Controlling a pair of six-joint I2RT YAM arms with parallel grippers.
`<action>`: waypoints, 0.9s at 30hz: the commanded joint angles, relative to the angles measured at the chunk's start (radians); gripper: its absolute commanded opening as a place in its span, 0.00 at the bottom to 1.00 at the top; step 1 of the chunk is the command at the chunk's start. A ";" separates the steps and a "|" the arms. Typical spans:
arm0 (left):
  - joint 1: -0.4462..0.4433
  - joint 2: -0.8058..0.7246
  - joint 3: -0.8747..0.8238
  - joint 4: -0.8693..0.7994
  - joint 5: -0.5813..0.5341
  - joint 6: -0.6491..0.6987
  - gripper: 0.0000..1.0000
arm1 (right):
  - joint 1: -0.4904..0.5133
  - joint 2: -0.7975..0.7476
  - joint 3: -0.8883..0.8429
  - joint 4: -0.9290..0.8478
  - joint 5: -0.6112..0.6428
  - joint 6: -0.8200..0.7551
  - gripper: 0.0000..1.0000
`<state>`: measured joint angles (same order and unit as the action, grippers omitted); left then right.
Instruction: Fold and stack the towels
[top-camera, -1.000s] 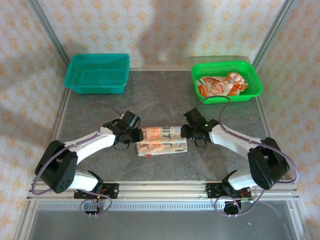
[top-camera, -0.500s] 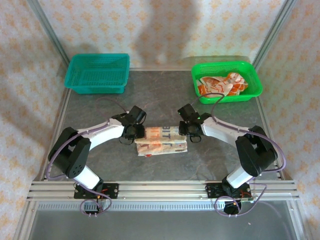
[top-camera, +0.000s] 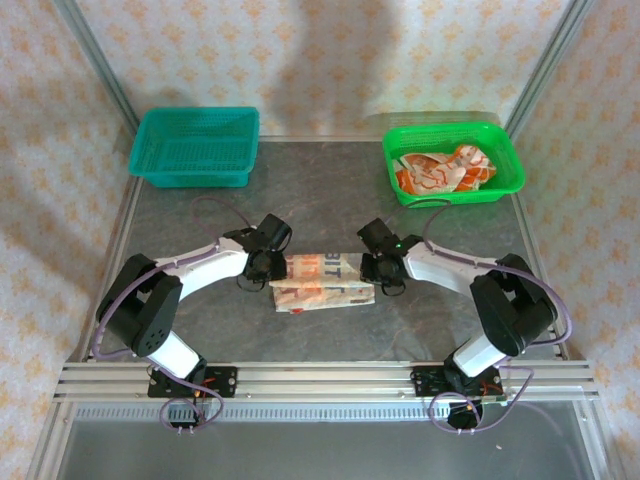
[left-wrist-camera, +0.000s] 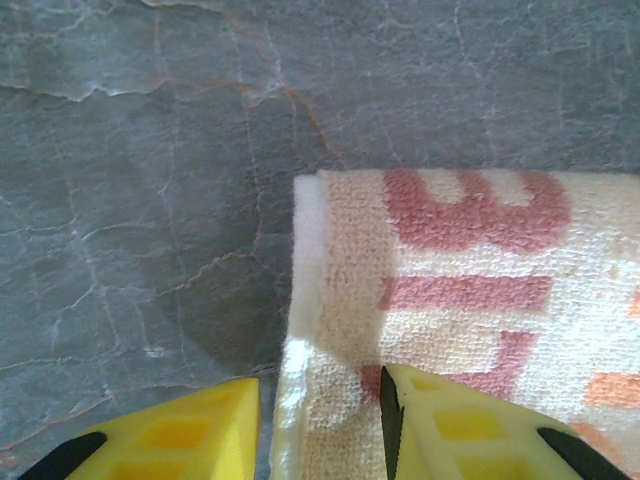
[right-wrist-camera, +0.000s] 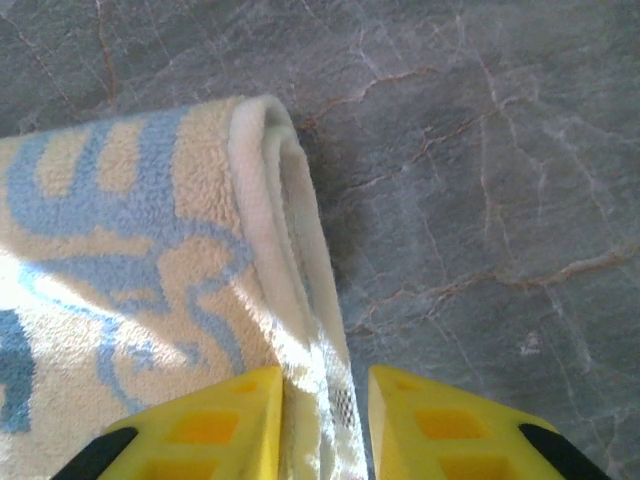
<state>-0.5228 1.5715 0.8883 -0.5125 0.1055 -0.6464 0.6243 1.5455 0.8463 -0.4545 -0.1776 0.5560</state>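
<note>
A folded towel (top-camera: 322, 283), cream side up with orange prints, lies at the table's centre. My left gripper (top-camera: 274, 267) is at its left end and my right gripper (top-camera: 373, 267) at its right end. In the left wrist view the towel's edge (left-wrist-camera: 340, 300) lies flat between the yellow fingers (left-wrist-camera: 470, 430) of the left gripper (left-wrist-camera: 320, 430). Seen from the right wrist, the layered folded edge (right-wrist-camera: 280, 200) narrows between the right gripper's (right-wrist-camera: 325, 430) fingers. Neither gripper is shut on the towel yet. More orange towels (top-camera: 440, 172) lie crumpled in the green basket (top-camera: 450, 128).
A teal basket (top-camera: 195, 112) stands at the back left, with nothing showing in it. Grey stone-patterned table (top-camera: 320, 210) lies bare between the baskets and the arms. Metal frame posts rise at both back corners.
Both arms raised their elbows and the grippers eased down. The towel has kept its place and shape.
</note>
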 joint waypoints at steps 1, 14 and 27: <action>0.001 0.003 -0.005 -0.032 -0.039 0.017 0.36 | 0.008 -0.035 -0.013 0.004 0.007 0.027 0.25; 0.001 0.004 -0.041 0.022 0.018 0.003 0.17 | 0.018 -0.051 -0.019 0.011 -0.031 0.053 0.22; -0.002 -0.072 -0.052 -0.020 0.030 -0.027 0.00 | 0.020 -0.096 0.004 -0.051 -0.004 0.028 0.00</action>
<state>-0.5228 1.5589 0.8528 -0.4889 0.1352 -0.6556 0.6388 1.4849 0.8265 -0.4557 -0.2195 0.6052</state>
